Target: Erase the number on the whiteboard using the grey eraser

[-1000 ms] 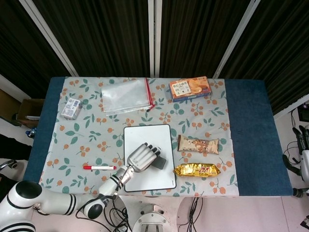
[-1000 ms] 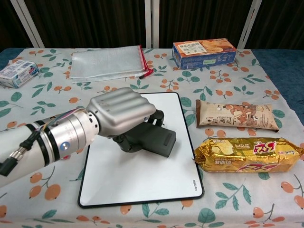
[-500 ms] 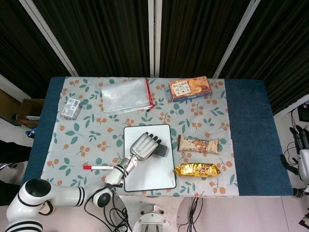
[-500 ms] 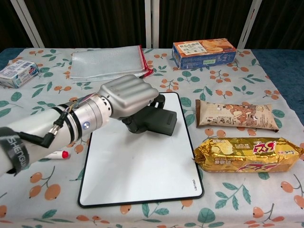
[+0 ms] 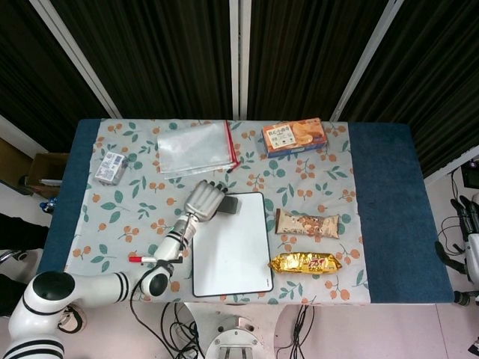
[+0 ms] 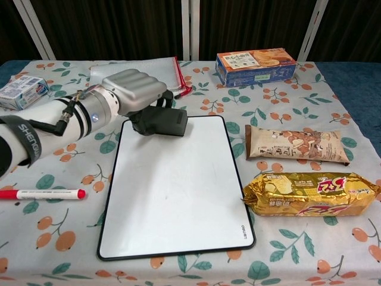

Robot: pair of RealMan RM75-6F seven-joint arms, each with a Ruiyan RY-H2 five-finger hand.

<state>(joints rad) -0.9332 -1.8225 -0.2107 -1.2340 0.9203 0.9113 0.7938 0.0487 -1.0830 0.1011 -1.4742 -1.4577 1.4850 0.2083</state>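
I judge that the erasing is nearly finished, or already finished: the whiteboard (image 6: 177,190) shows a clean white face in both views, and I can find no number on the part that I can see. Only the far left corner of the whiteboard is hidden, because my left hand (image 6: 132,90) and the grey eraser (image 6: 159,123) cover it, so I cannot tell if some ink remains under them. My left hand is clamped on the eraser from above, the fingers curled over its far side, and the eraser lies flat on that far left corner of the whiteboard, touching the surface. What is left, I think, is to check this corner and then put the eraser down beside the whiteboard. My right hand (image 5: 471,224) shows only at the edge of the head view, well apart from the whiteboard to its right, and I cannot tell how its fingers stand. The eraser looks like a dark grey block with rounded edges, rather flat. The whiteboard has a thin black frame with rounded corners and lies flat on the flowered tablecloth (image 6: 286,101).
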